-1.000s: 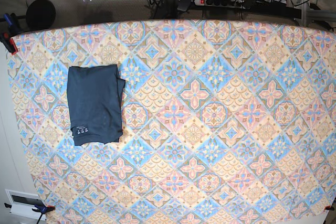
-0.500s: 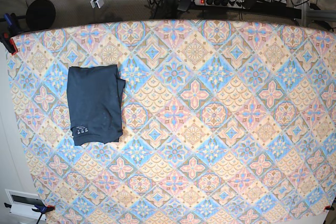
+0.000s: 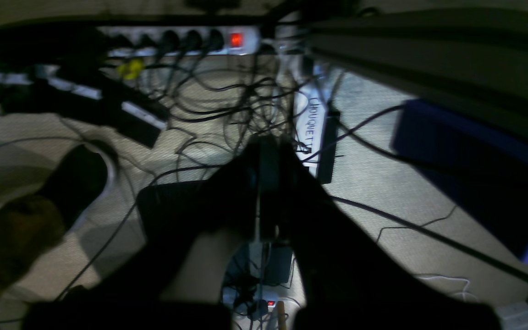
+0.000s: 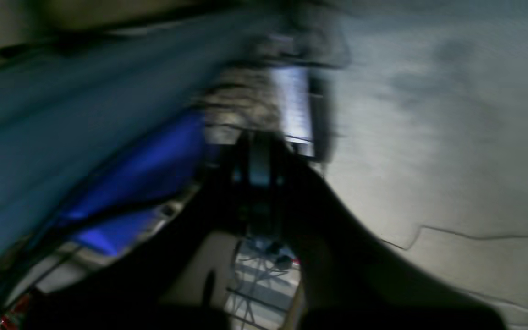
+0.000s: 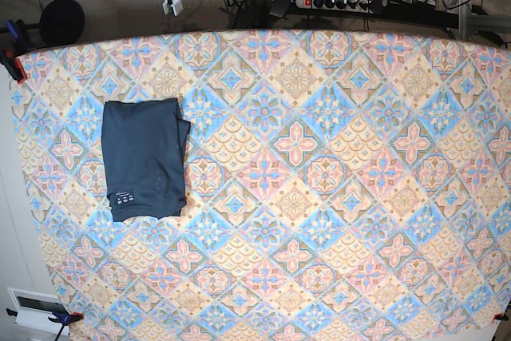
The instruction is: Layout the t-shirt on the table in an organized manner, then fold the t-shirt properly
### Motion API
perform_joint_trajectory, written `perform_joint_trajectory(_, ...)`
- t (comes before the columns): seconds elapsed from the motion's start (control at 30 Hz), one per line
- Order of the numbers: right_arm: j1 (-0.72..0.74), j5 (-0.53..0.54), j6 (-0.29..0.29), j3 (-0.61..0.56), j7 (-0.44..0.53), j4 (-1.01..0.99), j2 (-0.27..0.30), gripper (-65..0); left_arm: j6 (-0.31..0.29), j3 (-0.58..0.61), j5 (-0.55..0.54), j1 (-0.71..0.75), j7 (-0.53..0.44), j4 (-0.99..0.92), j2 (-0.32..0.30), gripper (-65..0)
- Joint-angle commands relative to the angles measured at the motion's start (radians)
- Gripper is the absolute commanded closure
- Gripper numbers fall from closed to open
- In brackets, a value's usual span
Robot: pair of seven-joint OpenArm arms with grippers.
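On the table's [image 5: 319, 157] left side the t-shirt [image 5: 144, 159] lies folded (task looks done); both grippers, left [image 3: 268, 192] and right [image 4: 257, 183], are closed, empty; next, likely parking.
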Motion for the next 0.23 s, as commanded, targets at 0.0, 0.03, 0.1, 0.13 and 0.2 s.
perform_joint_trajectory(0.0, -0.022, -0.005, -0.007, 0.003, -0.007, -0.002, 0.036, -0.2, 0.002, 0.0, -0.001, 0.004, -0.005, 0.002, -0.008, 0.0)
perform_joint_trajectory(0.03, -0.022, -0.005, -0.007, 0.003, -0.007, -0.002, 0.036, -0.2, 0.002, 0.0, -0.001, 0.003, -0.005, 0.002, -0.008, 0.0)
perform_joint_trajectory(0.1, -0.022, -0.005, -0.007, 0.003, -0.007, -0.002, 0.036, -0.2, 0.002, 0.002, 0.005, -0.014, -0.005, 0.002, -0.008, 0.0)
perform_joint_trajectory(0.13, -0.022, -0.005, -0.007, 0.003, -0.007, -0.002, 0.036, -0.2, 0.002, 0.002, 0.005, -0.023, -0.005, 0.001, -0.008, 0.0)
perform_joint_trajectory(0.2, -0.022, -0.005, -0.007, 0.003, -0.007, -0.002, 0.036, -0.2, 0.002, 0.002, 0.005, -0.031, -0.005, 0.002, -0.008, 0.0)
